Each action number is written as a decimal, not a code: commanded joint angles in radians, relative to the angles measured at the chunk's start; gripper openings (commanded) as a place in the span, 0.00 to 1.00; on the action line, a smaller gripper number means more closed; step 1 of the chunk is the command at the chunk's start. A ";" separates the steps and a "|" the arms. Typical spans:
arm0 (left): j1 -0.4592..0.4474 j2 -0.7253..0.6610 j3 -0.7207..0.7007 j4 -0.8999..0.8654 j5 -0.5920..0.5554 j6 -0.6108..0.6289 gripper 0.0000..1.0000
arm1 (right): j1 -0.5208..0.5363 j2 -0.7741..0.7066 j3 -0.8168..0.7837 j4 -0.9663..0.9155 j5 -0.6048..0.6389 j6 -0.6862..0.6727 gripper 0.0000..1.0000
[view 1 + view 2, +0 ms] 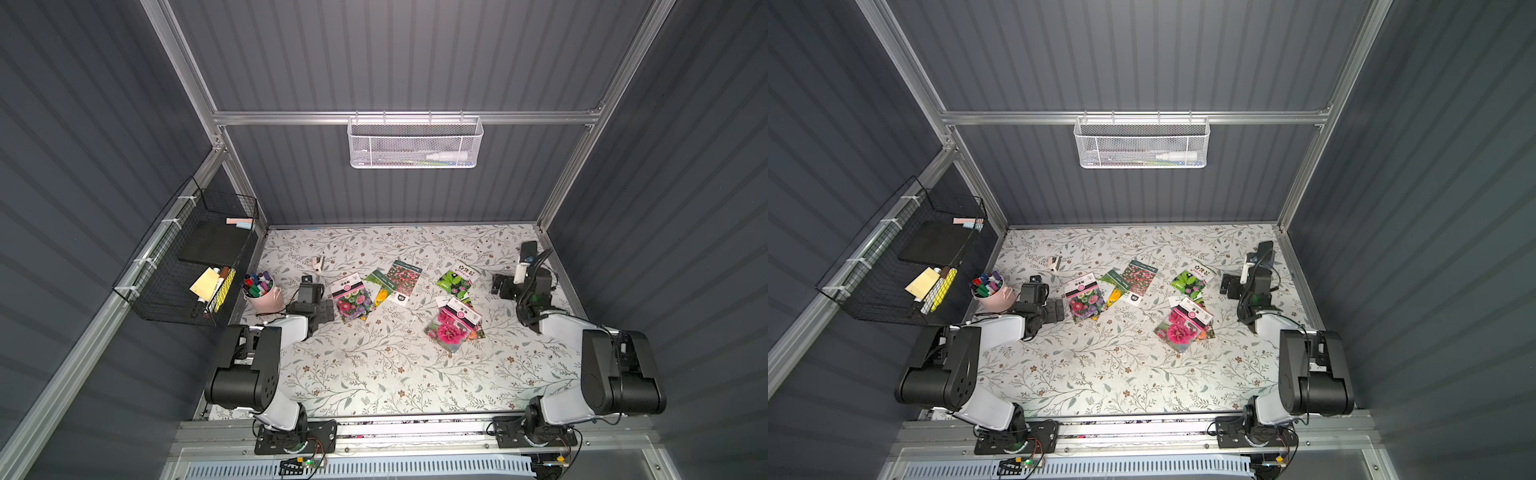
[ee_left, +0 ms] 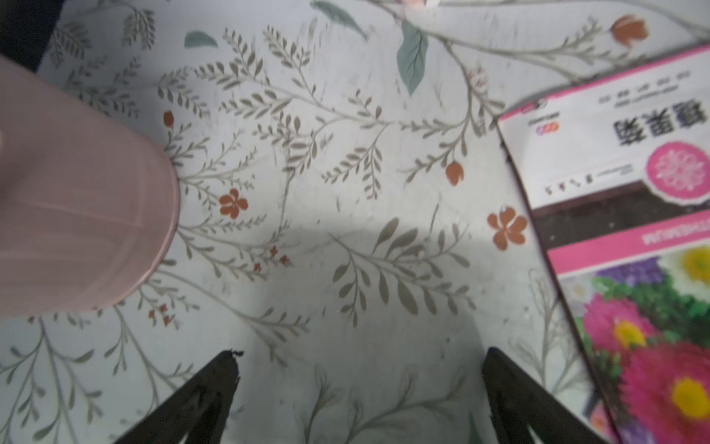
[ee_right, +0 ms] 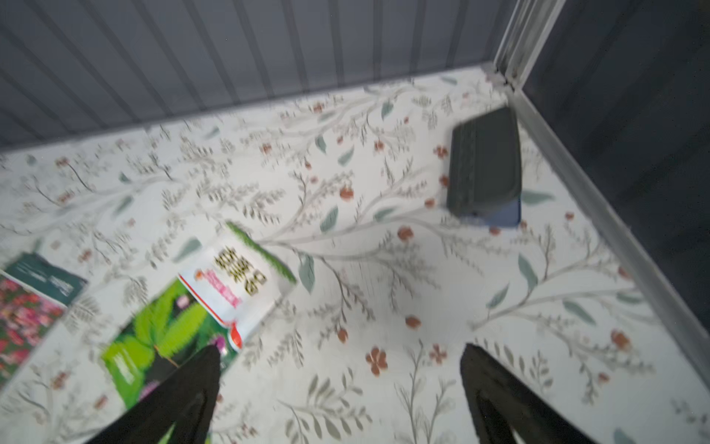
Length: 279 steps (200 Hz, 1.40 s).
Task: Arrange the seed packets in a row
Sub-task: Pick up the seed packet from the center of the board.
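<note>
Lying scattered, seed packets (image 1: 352, 297) sit between two open grippers.

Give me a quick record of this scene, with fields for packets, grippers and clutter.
layout: seed packets scattered in two loose clusters, several overlapping, no row yet
left gripper: open, empty, between pink marker cup and mixed-flower packet
right gripper: open, empty, near green-leaved packet
clutter: dark slab at far right corner
</note>
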 commanded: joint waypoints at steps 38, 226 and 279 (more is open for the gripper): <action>0.006 0.070 0.316 -0.890 0.215 -0.201 0.99 | 0.094 0.018 0.201 -0.347 -0.473 0.306 0.99; -0.004 0.007 -0.058 -0.083 0.395 -0.436 0.99 | 0.724 0.734 0.781 -0.389 -0.539 0.543 0.96; -0.004 0.103 -0.037 -0.048 0.521 -0.499 0.99 | 0.725 0.890 0.936 -0.434 -0.553 0.580 0.94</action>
